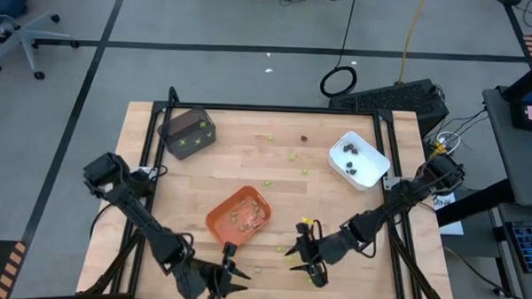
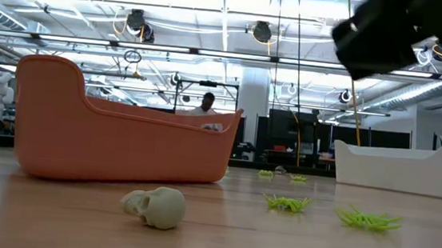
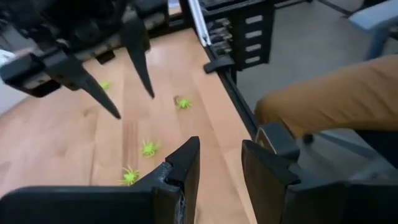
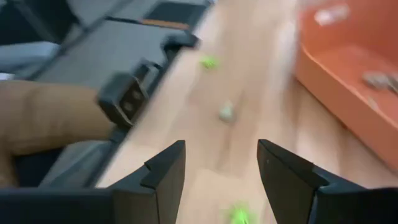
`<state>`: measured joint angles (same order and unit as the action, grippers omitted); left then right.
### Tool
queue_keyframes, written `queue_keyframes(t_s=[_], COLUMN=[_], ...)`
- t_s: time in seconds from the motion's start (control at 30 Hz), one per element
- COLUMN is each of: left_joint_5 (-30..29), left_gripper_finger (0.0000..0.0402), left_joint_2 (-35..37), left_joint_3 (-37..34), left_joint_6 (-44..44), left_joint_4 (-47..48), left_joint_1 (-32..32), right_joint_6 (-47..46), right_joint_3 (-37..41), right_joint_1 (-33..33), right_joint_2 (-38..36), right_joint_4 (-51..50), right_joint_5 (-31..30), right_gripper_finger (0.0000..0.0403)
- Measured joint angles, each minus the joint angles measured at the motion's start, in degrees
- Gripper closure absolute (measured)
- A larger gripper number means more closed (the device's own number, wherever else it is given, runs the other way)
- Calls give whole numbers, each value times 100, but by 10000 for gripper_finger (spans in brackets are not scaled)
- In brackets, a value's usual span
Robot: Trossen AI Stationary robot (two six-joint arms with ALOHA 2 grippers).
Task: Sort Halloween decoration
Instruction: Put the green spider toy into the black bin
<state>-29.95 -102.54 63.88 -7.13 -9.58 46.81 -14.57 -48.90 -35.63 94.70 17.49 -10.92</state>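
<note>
Right now my right gripper (image 1: 302,255) hangs spread and empty over the table's (image 1: 248,158) near edge, with my left gripper (image 1: 231,273) parted and empty beside it. The Halloween decoration lies loose below: lime-green spiders (image 2: 288,202) and a tan-grey skull (image 2: 156,207) just in front of the orange tray (image 1: 239,214). These look featherlight; the spiders' thin legs seem bendy, so I'd pinch 1 by its body.

Open wood (image 1: 248,158) mid-table; orange tray (image 1: 239,214) blocks front centre; grippers prob. close together.
</note>
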Motion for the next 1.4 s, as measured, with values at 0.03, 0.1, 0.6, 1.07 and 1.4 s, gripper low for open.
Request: queue_keyframes(t_s=[0.03,0.1,0.6,1.07,1.4], left_joint_5=[-127,-315,-973,-1279,-1286], left_gripper_finger=[283,283,283,283,283], left_joint_2=[-62,-186,-424,-424,-424], left_joint_3=[57,148,229,229,229], left_joint_6=[-2,-1,-603,-601,-601], left_joint_4=[-14,-19,-81,-199,-197], left_joint_1=[49,139,273,272,266], right_joint_6=[-152,-494,-874,-1050,-904], right_joint_3=[0,0,2,2,-17], right_joint_1=[-91,-252,-610,-294,-48], right_joint_2=[0,41,1048,1191,1517], right_joint_4=[-164,-484,-552,-409,-300], right_joint_5=[-265,-669,-1302,-902,-708], right_gripper_finger=[220,220,219,264,393])
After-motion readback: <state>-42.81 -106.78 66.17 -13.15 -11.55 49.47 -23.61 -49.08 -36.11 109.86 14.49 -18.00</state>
